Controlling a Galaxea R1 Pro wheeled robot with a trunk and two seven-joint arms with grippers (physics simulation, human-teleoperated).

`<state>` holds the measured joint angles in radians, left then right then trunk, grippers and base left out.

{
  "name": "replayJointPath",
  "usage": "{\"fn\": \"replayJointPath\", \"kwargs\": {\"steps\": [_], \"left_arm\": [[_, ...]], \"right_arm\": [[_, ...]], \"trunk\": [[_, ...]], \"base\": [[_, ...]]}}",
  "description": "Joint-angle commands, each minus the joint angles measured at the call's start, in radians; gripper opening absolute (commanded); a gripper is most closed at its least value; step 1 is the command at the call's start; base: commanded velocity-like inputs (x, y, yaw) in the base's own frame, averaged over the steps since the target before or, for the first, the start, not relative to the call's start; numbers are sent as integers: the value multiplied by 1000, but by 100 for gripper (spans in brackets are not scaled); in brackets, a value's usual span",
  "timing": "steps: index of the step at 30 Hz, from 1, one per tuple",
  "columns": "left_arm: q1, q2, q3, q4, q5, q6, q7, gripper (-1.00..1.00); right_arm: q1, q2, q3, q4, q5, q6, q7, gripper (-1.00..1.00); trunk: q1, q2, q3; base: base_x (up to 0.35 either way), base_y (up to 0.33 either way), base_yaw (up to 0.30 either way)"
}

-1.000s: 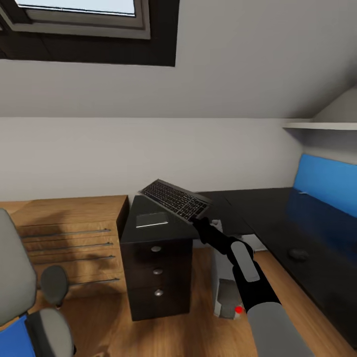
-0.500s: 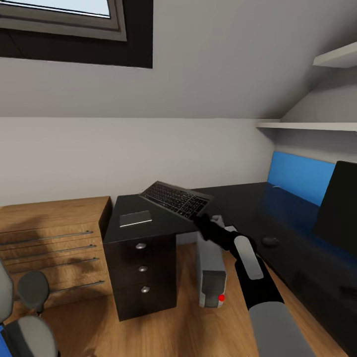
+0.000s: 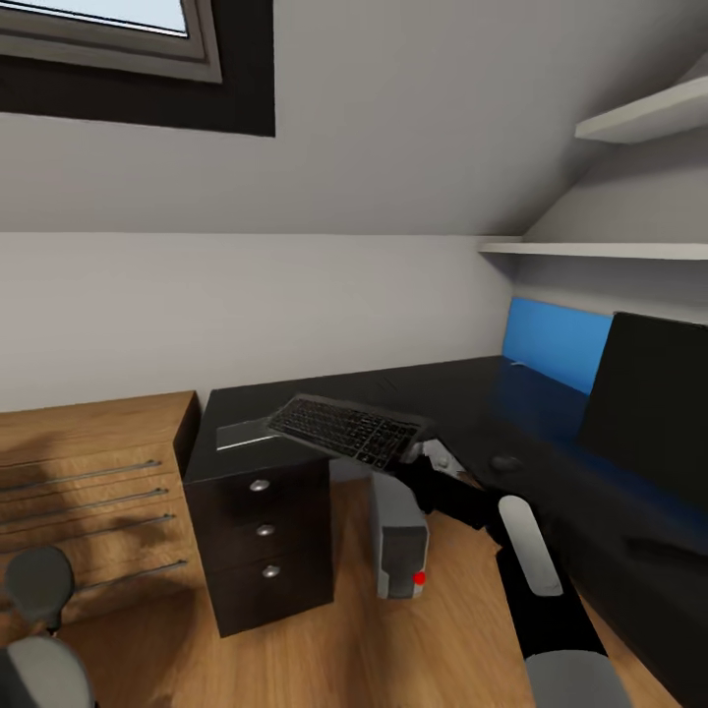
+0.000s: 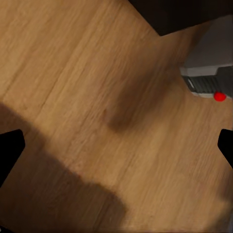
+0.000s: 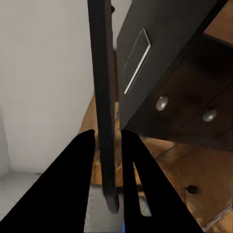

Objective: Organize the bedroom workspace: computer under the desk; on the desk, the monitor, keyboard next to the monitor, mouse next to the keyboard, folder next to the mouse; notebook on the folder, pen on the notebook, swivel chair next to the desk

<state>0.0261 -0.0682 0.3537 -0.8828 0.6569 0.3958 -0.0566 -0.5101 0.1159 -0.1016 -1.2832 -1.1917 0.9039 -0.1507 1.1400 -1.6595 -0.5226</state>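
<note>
Above the black desk (image 3: 551, 413), the keyboard (image 3: 346, 430) is clamped by one edge in the right gripper (image 3: 421, 464); stiff, light, likely droop-prone.

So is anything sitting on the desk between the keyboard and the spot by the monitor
Nothing large: the keyboard, pinched in the right gripper, hangs above the desk. A small dark object, likely the mouse, lies toward the monitor.

wooden dresser (image 3: 88, 472) left | skylight window (image 3: 98, 29) above | wall shelves (image 3: 629, 123) right | wood floor (image 4: 97, 97)
</note>
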Motion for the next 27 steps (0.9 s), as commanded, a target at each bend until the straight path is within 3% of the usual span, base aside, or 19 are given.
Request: {"fn": "replayJointPath", "kwargs": {"steps": [1, 4, 5, 8, 27], "left_arm": [[0, 0, 4, -1, 5, 8, -3, 100], [0, 0, 4, 1, 5, 8, -3, 100], [0, 1, 4, 3, 4, 8, -3, 100], [0, 1, 5, 4, 5, 7, -4, 100], [0, 2, 6, 4, 10, 8, -4, 100]], "right_arm": [[13, -2, -14, -17, -51, 13, -12, -100], [26, -14, -27, -32, -105, 21, -15, -100], [32, -36, -34, -36, -137, 26, -16, -100], [34, -43, -31, -39, -150, 28, -16, -100], [35, -42, -36, -39, -152, 27, -12, -100]], "trunk": [[0, -1, -1], [0, -1, -1], [0, -1, -1], [0, -1, -1], [0, -1, -1]], "base": [[-23, 0, -292], [-13, 0, -294], [-2, 0, -296], [-1, 0, -296], [-44, 31, -296]]}}
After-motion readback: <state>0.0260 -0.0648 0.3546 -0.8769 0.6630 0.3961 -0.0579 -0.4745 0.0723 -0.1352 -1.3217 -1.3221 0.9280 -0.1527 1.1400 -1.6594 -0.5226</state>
